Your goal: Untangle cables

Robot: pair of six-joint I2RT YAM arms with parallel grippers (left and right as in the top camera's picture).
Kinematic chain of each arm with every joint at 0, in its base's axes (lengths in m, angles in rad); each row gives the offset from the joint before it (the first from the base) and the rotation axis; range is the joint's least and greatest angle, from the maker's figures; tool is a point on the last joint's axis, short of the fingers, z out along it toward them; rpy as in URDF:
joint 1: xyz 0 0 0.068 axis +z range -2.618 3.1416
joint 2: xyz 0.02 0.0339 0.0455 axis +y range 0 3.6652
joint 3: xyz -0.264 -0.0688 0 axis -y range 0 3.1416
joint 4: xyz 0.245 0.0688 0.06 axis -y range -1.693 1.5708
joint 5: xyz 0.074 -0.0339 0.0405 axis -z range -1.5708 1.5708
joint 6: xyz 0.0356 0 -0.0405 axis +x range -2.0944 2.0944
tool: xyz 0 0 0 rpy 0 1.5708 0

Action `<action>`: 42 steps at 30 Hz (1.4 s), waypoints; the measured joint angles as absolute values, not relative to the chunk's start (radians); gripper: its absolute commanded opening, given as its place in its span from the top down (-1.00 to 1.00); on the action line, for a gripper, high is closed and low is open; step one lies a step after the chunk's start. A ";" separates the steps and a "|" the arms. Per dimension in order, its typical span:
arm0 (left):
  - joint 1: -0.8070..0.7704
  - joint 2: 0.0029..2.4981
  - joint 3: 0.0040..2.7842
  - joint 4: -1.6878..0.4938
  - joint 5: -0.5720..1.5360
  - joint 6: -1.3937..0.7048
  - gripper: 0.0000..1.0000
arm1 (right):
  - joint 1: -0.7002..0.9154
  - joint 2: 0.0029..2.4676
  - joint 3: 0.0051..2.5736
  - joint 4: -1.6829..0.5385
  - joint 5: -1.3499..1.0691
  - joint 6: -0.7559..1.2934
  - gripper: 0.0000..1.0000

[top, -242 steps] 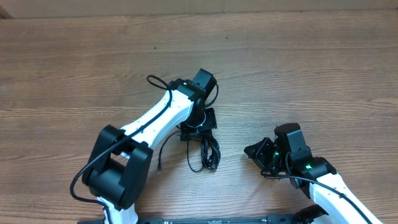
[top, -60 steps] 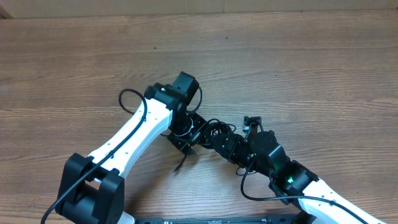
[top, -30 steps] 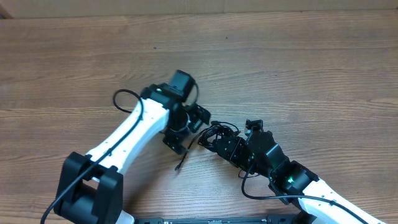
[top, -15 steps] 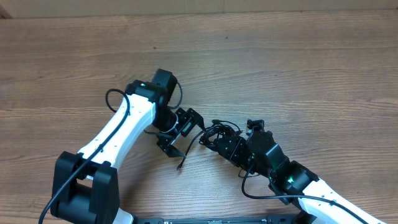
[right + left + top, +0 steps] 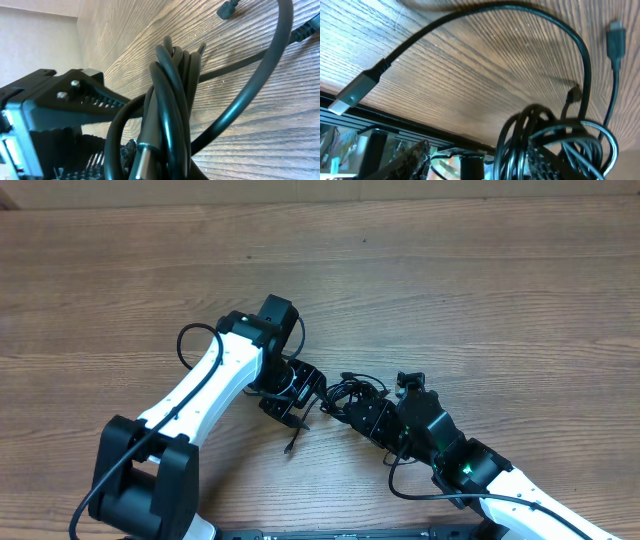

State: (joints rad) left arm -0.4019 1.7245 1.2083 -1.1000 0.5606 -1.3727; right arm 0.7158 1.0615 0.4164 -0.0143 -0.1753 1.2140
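- The cables [image 5: 352,388] hung bunched in a tight black coil above the wooden surface [image 5: 480,290], between the two hands.
- The right hand [image 5: 356,410] was closed narrowly on that coil. In the right wrist view, the looped strands ran straight down into its grip.
- The left hand [image 5: 298,396] sat just beside the coil, on the side away from the right hand. Whether its jaws stood wide or closed could not be told.
- In the left wrist view, one strand curved away from the coil across bare wood and ended in a silver plug [image 5: 347,97].
- A small black plug [image 5: 616,41] on a thinner strand lay near the coil.
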 measured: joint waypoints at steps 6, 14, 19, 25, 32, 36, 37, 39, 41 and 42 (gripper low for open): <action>-0.402 1.740 1.207 -1.084 0.556 -1.410 -0.36 | 0.716 1.061 0.416 -0.015 -0.175 1.214 0.66; -0.407 1.740 1.206 -1.037 0.555 -1.457 -0.19 | 0.716 1.061 0.417 -0.015 -0.175 1.214 0.66; -0.427 1.744 1.206 -1.023 0.549 -1.474 -0.09 | 0.716 1.061 0.417 -0.016 -0.175 1.214 0.66; -0.446 1.786 1.206 -1.017 0.551 -1.491 0.14 | 0.716 1.061 0.416 -0.024 -0.175 1.215 0.66; -0.446 1.850 1.206 -1.002 0.592 -1.494 -0.10 | 0.716 1.061 0.417 -0.026 -0.175 1.214 0.66; -0.446 1.857 1.205 -1.002 0.612 -1.495 -0.18 | 0.716 1.061 0.416 -0.025 -0.172 1.212 0.65; -0.445 1.857 1.205 -1.001 0.617 -1.494 -0.20 | 0.716 1.061 0.416 -0.025 -0.171 1.212 0.65; -0.445 1.858 1.205 -0.994 0.630 -1.494 -0.33 | 0.716 1.061 0.417 -0.025 -0.170 1.212 0.66; -0.445 1.858 1.205 -0.982 0.641 -1.494 -0.38 | 0.716 1.061 0.417 -0.023 -0.167 1.212 0.66; -0.445 1.858 1.205 -0.975 0.645 -1.494 -0.29 | 0.715 1.061 0.417 -0.023 -0.165 1.211 0.66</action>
State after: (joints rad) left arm -0.4454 1.8576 1.2045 -0.9752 0.6453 -1.4937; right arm 0.7155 1.0615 0.4168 -0.0231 -0.1654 1.2114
